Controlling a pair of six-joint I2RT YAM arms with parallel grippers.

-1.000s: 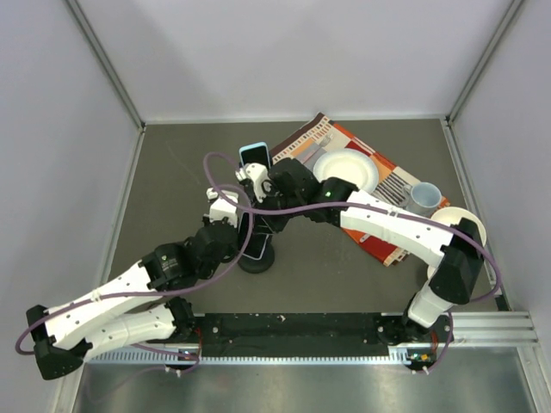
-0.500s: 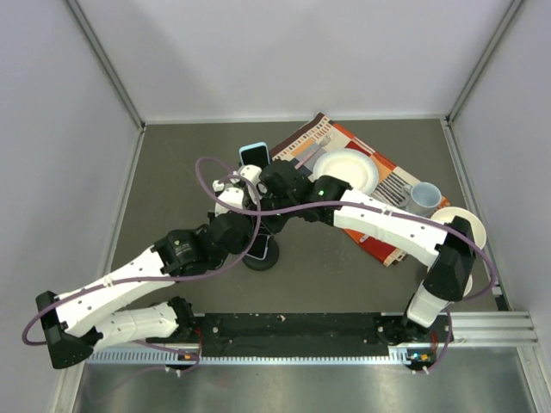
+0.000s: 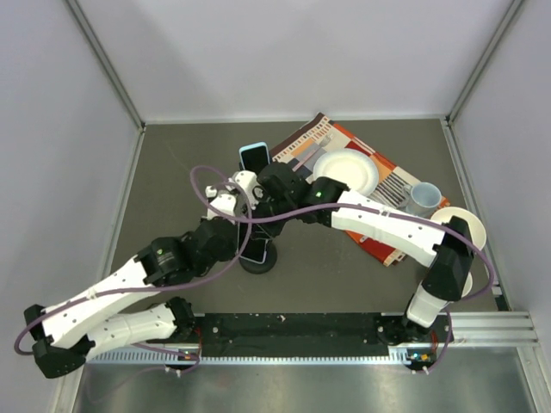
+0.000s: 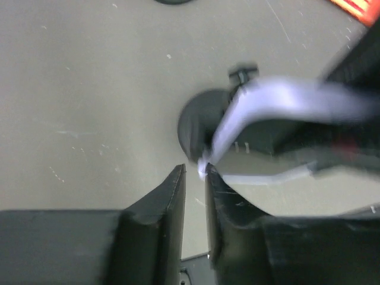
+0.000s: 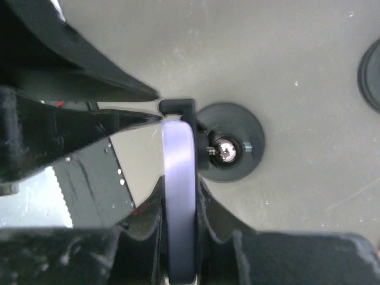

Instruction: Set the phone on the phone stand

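Note:
My right gripper (image 5: 178, 189) is shut on the flat faces of a lavender phone (image 5: 178, 148), held edge-on just above the black round phone stand (image 5: 231, 151). The phone's far end is at the stand's small cradle (image 5: 177, 107). In the top view the phone (image 3: 256, 248) stands over the stand (image 3: 260, 261), under my right gripper (image 3: 258, 219). My left gripper (image 4: 195, 172) is shut to a narrow slit and holds nothing. Its tips are against the blurred phone's (image 4: 279, 98) near corner, beside the stand base (image 4: 199, 127).
A light blue phone-like slab (image 3: 254, 157) is behind the arms. A patterned cloth (image 3: 323, 138) at the back right carries a white plate (image 3: 344, 169), with a cup (image 3: 424, 196) and a bowl (image 3: 469, 225) further right. A dark round object (image 5: 371, 77) lies near the stand.
My left arm swung right, then drew back left, with its gripper staying by the phone. My right gripper and the phone barely moved over the stand.

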